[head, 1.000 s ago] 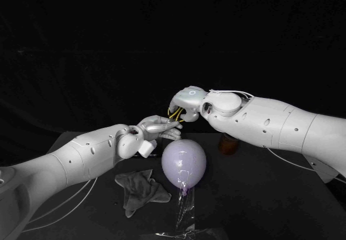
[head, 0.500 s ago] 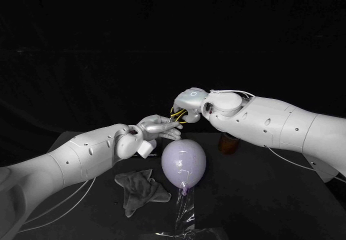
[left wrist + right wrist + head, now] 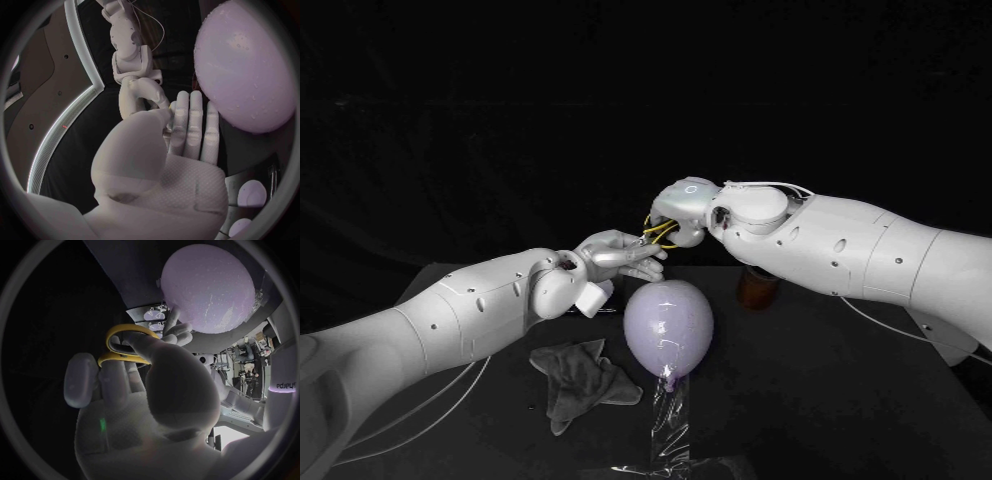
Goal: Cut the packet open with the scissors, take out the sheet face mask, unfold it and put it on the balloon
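My right hand point(image 3: 682, 205) holds the yellow-handled scissors point(image 3: 652, 232) in the air above the table's far side, with fingers through the loops point(image 3: 122, 342). My left hand point(image 3: 617, 256) is just below and to the left of them. Its fingers point(image 3: 187, 125) are straight and close together, and their tips reach up to the right hand point(image 3: 134, 85). I cannot tell whether they touch the scissors. The pale purple balloon point(image 3: 668, 322) stands below both hands, dotted with droplets point(image 3: 209, 287).
A crumpled grey cloth point(image 3: 584, 380) lies left of the balloon. A strip of clear film point(image 3: 668, 425) runs from the balloon's foot to the table's point(image 3: 848, 400) near edge. A brown object point(image 3: 759, 288) stands behind the right arm.
The right hand with the scissors has shifted slightly down and to the right. The left hand has stayed almost still under it.
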{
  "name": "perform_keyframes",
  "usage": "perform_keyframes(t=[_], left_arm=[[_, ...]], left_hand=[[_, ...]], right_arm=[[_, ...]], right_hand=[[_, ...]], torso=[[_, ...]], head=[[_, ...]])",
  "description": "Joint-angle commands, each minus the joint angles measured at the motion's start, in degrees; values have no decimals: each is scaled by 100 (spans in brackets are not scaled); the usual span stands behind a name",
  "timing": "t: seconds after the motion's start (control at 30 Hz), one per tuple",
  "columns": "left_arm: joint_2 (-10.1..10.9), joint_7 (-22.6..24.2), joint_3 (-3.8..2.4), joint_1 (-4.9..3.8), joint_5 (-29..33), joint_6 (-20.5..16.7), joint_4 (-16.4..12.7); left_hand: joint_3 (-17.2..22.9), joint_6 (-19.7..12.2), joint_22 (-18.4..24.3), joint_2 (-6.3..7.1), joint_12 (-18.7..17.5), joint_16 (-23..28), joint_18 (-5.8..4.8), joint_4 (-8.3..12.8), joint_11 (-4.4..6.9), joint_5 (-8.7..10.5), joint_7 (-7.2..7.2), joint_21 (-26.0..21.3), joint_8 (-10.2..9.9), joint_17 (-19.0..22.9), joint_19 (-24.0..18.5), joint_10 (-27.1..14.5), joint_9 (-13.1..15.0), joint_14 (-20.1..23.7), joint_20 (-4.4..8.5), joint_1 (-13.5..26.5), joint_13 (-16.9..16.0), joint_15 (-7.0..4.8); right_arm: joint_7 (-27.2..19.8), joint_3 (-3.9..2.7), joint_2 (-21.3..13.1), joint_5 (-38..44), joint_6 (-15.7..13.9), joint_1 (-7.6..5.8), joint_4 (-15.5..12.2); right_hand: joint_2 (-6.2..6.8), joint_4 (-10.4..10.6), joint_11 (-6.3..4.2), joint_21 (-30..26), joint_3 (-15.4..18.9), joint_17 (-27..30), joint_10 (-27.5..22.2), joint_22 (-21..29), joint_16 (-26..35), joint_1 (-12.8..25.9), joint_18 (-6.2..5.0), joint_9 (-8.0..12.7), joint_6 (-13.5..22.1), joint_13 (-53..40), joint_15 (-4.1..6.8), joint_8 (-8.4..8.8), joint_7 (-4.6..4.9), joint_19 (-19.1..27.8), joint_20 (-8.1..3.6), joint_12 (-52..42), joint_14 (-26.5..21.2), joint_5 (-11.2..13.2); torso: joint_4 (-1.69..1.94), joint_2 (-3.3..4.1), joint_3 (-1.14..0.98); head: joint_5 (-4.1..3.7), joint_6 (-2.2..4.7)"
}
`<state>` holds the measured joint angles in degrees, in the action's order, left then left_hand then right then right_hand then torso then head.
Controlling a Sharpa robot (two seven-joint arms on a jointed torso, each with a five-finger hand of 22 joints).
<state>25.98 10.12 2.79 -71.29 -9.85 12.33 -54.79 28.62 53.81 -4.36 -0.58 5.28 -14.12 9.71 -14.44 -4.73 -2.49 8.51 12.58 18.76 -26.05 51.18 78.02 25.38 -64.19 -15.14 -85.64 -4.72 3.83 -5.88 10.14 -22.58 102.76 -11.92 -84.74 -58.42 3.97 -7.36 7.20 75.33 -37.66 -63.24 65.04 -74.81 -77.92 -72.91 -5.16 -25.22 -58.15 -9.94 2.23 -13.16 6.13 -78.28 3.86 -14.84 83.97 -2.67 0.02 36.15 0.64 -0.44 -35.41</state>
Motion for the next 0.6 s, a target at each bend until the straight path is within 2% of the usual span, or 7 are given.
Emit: perform_keyframes(t=[0.03,0.1,0.2,0.33,0.43,0.5,0.6], left_arm=[[-30,185,-19,-19,-9,158,-72],[-24,184,-20,-21,-11,148,-79],[-16,182,-21,-25,-13,138,-88],[-16,176,-22,-27,-14,127,-90],[-26,169,-23,-28,-14,122,-90],[-32,166,-23,-28,-14,121,-89],[-44,161,-23,-29,-14,114,-87]], left_hand=[[11,25,-7,4,3,-23,77,30,-18,-25,3,22,23,-6,43,16,2,12,12,-65,-6,-30],[14,23,-7,5,1,-21,77,37,-20,-26,7,23,24,-9,45,15,6,15,12,-70,-6,-29],[16,23,-7,4,0,-21,77,39,-21,-26,8,23,24,-10,45,15,8,16,12,-72,-6,-29],[18,22,-7,3,-1,-21,78,43,-22,-26,11,24,25,-11,45,15,9,17,13,-75,-6,-28],[18,22,-7,3,-1,-21,78,43,-22,-26,11,24,25,-11,45,15,9,17,13,-75,-6,-28],[19,21,-7,4,-2,-20,78,46,-23,-26,12,24,25,-13,46,15,11,18,13,-77,-6,-28],[19,21,-7,4,-2,-20,78,46,-23,-26,12,24,25,-13,46,15,11,18,13,-77,-6,-28]], right_arm=[[126,12,6,208,197,20,-42],[198,14,-4,275,240,21,-46],[316,16,-21,348,244,22,-66],[430,18,-39,424,216,25,-124],[519,18,-52,509,189,28,-184],[562,18,-58,558,164,30,-207],[660,18,-72,670,123,36,-249]], right_hand=[[-329,420,-724,115,-213,-221,2166,-135,-126,205,114,-156,-17,-736,98,-71,-29,-84,-77,-1167,182,-14],[-327,426,-701,146,-205,-357,2195,-172,-193,219,124,-186,-19,-1262,108,-80,-64,-114,-85,-1688,210,7],[-235,546,-738,436,5,-1246,2266,-481,-630,366,211,-351,-151,-3347,141,-192,-160,-357,-106,-3756,383,1],[25,619,-920,574,348,-2227,2301,-642,-1048,471,251,-687,-548,-5514,291,-523,-411,-464,-141,-5640,528,-21],[86,689,-985,511,439,-2676,2373,-589,-1208,560,235,-826,-710,-6563,305,-674,-456,-411,-138,-6446,603,-10],[123,834,-1065,458,528,-2676,2441,-561,-1208,679,223,-1215,-846,-7601,376,-1003,-554,-361,-120,-7225,603,-3],[108,991,-1106,414,571,-2676,2496,-540,-1208,772,212,-1636,-920,-8006,415,-1351,-642,-324,-105,-7516,603,-17]], torso=[[-6,-6,-1],[-5,-5,-2],[-6,-8,-7],[-8,-8,-10],[-11,-7,-8],[-9,-5,-8],[-1,-3,-6]], head=[[5,-14],[2,-10],[1,-10],[-10,-4],[-13,1],[-14,-2],[-34,5]])
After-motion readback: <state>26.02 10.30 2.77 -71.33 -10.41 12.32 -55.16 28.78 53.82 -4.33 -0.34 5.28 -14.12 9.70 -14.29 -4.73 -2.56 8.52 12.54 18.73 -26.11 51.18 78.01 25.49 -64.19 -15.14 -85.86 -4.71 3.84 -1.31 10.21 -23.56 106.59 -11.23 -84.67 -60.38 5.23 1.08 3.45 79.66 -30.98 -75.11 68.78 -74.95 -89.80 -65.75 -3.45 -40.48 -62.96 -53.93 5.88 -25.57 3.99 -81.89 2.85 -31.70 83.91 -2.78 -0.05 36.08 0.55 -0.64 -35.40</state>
